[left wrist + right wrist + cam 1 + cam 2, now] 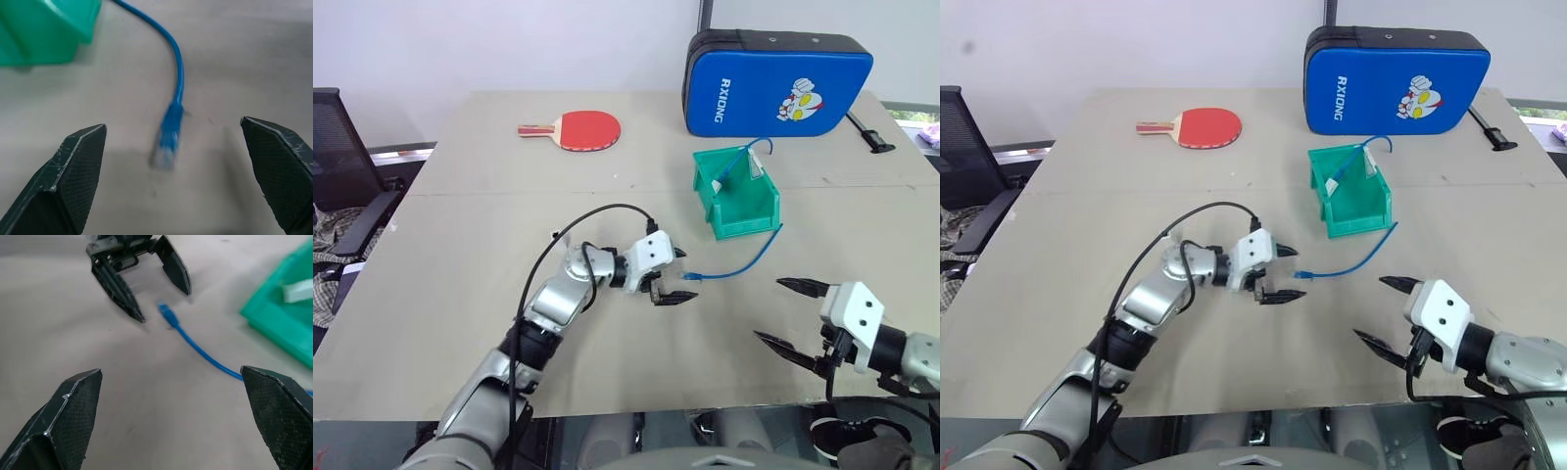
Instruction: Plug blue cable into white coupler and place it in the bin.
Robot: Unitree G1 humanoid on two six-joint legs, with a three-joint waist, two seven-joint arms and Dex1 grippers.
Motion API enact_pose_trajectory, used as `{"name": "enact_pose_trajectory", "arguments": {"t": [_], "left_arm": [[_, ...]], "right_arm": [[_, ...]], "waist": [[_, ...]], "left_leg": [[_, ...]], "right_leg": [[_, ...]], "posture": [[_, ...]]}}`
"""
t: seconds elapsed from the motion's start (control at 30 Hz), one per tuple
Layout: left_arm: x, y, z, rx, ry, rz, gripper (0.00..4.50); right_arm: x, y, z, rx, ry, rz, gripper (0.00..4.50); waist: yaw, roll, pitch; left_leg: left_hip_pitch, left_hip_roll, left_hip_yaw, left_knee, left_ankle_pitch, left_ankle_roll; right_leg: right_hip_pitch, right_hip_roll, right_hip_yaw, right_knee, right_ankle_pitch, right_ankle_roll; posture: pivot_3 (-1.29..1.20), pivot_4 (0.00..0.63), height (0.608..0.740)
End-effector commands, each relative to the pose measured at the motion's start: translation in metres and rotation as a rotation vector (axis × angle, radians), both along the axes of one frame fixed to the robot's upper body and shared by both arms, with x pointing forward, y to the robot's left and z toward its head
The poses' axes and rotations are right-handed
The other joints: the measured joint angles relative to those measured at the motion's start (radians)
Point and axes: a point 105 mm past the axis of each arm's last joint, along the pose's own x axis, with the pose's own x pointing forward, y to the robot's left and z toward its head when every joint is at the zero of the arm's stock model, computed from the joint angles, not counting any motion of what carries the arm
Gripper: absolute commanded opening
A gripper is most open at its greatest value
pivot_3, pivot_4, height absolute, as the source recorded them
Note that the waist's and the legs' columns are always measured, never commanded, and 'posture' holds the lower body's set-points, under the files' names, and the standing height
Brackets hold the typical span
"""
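Red paddle [587, 129]; blue padded case [773, 85].

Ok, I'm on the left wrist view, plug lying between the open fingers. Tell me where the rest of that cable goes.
Observer: The cable curves across the table to the bin's near right corner. More blue cable shows inside, looping above the rim.
Operator: Give me the coupler.
Observer: A white piece lies in the bin, likely the coupler. I can't tell whether the cable is plugged into it.
Operator: Now the right gripper.
Observer: The right gripper is open, near the table's front edge, apart from the cable.
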Motion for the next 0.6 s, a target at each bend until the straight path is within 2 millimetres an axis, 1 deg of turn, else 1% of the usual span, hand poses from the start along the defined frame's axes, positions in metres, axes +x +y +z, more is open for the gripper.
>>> {"name": "enact_pose_trajectory", "arguments": {"t": [0.03, 0.1, 0.13, 0.17, 0.23, 0.27, 0.33, 0.4, 0.47, 0.53, 0.6], "left_arm": [[-0.002, 0.003, -0.006, 0.085, -0.008, -0.063, 3.21], [-0.003, 0.005, -0.008, 0.111, 0.003, -0.086, 2.18], [-0.004, 0.006, -0.008, 0.121, 0.004, -0.096, 1.88], [-0.003, 0.008, -0.008, 0.132, -0.002, -0.104, 1.49], [-0.003, 0.011, -0.009, 0.145, -0.006, -0.116, 0.46], [-0.003, 0.012, -0.008, 0.137, -0.013, -0.116, 0.08], [-0.006, 0.011, 0.001, 0.059, 0.022, -0.138, 0.08], [-0.022, 0.007, 0.026, -0.108, 0.185, -0.189, 0.08], [-0.032, 0.007, 0.054, -0.27, 0.372, -0.211, 0.08], [-0.04, 0.011, 0.073, -0.346, 0.491, -0.232, 0.08], [-0.046, 0.014, 0.085, -0.38, 0.564, -0.243, 0.08]], "right_arm": [[-0.005, 0.003, 0.01, -0.004, -0.066, -0.037, 4.5], [-0.005, 0.005, 0.01, 0.005, -0.065, -0.052, 4.5], [-0.006, 0.006, 0.01, 0.006, -0.066, -0.055, 4.5], [-0.006, 0.007, 0.01, 0.014, -0.063, -0.056, 4.5], [-0.005, 0.01, 0.01, 0.047, -0.047, -0.072, 4.5], [-0.004, 0.013, 0.01, 0.078, -0.031, -0.081, 4.5], [-0.001, 0.02, 0.008, 0.178, 0.041, -0.116, 4.5], [-0.003, 0.03, 0.008, 0.299, 0.131, -0.113, 4.5], [-0.005, 0.039, 0.009, 0.474, 0.243, -0.107, 4.5], [-0.006, 0.045, 0.01, 0.555, 0.31, -0.098, 4.5], [-0.004, 0.048, 0.012, 0.592, 0.344, -0.093, 4.5]], "waist": [[0.0, 0.0, 0.0], [0.002, 0.0, 0.0], [0.002, 0.0, 0.0], [0.002, 0.0, 0.0], [0.002, 0.0, -0.001], [0.002, -0.001, -0.001], [0.002, -0.001, -0.001], [0.0, -0.001, -0.001], [0.002, -0.002, -0.001], [0.003, -0.002, 0.0], [0.002, -0.002, 0.0]], "left_leg": [[0.0, 0.0, 0.0, 0.0, 0.0, 0.0], [-0.001, 0.001, 0.0, 0.0, 0.0, 0.0], [-0.001, 0.001, 0.0, 0.0, 0.0, 0.0], [-0.001, 0.001, 0.0, 0.0, 0.0, 0.0], [-0.001, 0.001, 0.0, 0.0, 0.0, 0.0], [-0.001, 0.001, 0.0, 0.0, 0.0, 0.0], [-0.001, 0.001, 0.0, 0.0, 0.0, 0.0], [-0.001, 0.002, 0.0, 0.0, 0.0, 0.0], [-0.002, 0.002, -0.001, 0.0, 0.0, 0.0], [-0.004, 0.003, -0.004, 0.0, 0.0, 0.0], [-0.003, 0.002, -0.004, 0.0, 0.0, 0.0]], "right_leg": [[0.0, 0.0, 0.0, 0.0, 0.0, 0.0], [-0.001, 0.001, 0.0, 0.0, 0.0, 0.0], [-0.001, 0.001, 0.0, 0.0, 0.0, 0.0], [0.0, 0.001, 0.0, 0.0, 0.0, 0.0], [0.0, 0.0, 0.0, -0.001, 0.0, 0.0], [0.0, 0.0, 0.0, -0.001, 0.0, 0.0], [0.0, 0.0, 0.0, -0.001, 0.0, 0.0], [-0.001, 0.0, 0.0, -0.001, 0.0, 0.0], [-0.002, 0.0, -0.001, 0.0, 0.0, 0.0], [-0.002, 0.0, -0.002, 0.0, 0.0, 0.0], [-0.001, 0.0, -0.002, 0.0, 0.0, 0.0]], "posture": [[0.0, 0.15, 0.731], [0.0, 0.15, 0.731], [0.0, 0.15, 0.731], [0.0, 0.15, 0.731], [0.0, 0.15, 0.731], [0.0, 0.15, 0.731], [0.0, 0.15, 0.731], [0.0, 0.15, 0.731], [0.0, 0.15, 0.731], [0.0, 0.15, 0.731], [0.0, 0.15, 0.731]]}}
